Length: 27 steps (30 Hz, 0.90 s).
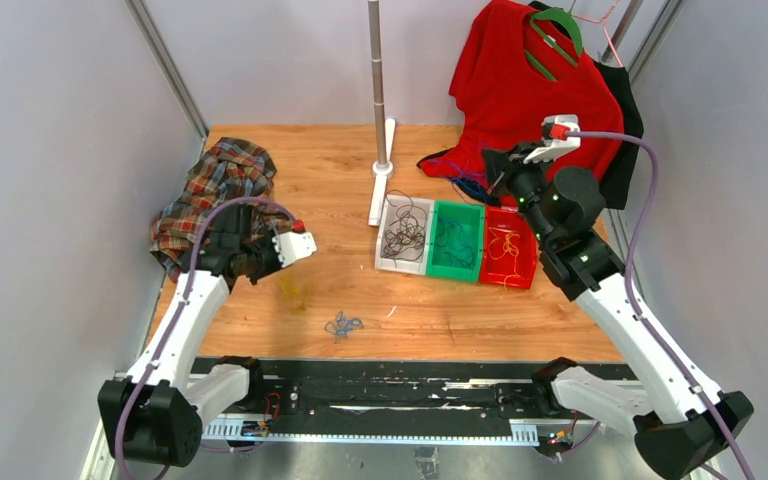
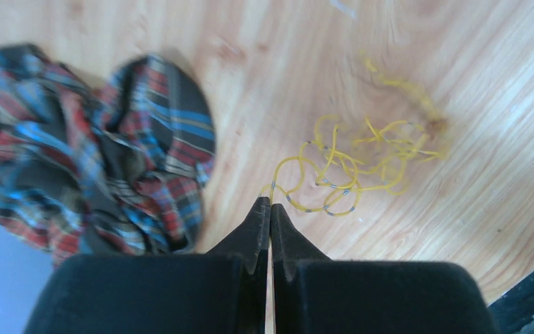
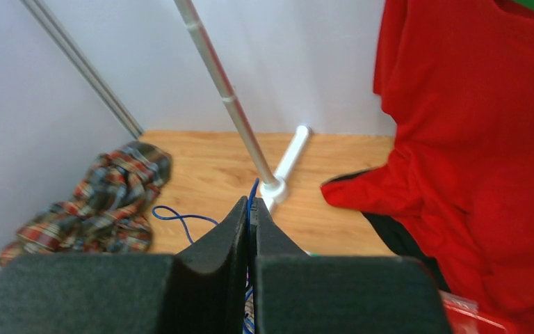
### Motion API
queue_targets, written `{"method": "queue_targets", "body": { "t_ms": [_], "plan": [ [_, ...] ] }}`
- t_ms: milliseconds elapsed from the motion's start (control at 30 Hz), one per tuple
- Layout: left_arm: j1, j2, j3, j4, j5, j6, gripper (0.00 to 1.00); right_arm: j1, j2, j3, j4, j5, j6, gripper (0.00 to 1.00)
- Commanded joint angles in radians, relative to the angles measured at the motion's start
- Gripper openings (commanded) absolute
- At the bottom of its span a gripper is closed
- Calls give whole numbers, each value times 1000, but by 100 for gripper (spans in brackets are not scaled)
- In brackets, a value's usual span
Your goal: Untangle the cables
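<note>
While a blue cable (image 3: 181,217) is pinched in the right claw (image 3: 250,207) behind the green bin (image 1: 457,240), it should be drawn out slowly; the left claw (image 2: 270,209) is closed on the yellow cable (image 2: 348,163).

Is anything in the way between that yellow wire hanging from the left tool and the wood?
Nothing visible. The yellow wire hangs above bare wood from the left tool, its tips closed; the plaid cloth sits off to the side.
</note>
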<state>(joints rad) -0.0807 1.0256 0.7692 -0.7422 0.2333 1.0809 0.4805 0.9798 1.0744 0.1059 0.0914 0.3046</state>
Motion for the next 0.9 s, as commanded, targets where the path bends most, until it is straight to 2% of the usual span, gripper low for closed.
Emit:
{"method": "queue_targets", "body": {
  "t_ms": [0,367,633,767,867],
  "plan": [
    [6,-28,137,-111,170,-88,1,-11,42,-15,-83,88,-95,1],
    [5,-39,278,-176,285,-147,1,-13,218,-62,-158,260,-178,1],
    [5,-11,300,-175,285,-145,1,-13,331,-45,-185,225,-134,1],
    [5,4,308,-175,275,-139,1,-13,361,-9,-232,196,-112,15],
    [5,14,305,-173,263,-134,1,-12,353,12,-257,170,-106,37]
  ]
}}
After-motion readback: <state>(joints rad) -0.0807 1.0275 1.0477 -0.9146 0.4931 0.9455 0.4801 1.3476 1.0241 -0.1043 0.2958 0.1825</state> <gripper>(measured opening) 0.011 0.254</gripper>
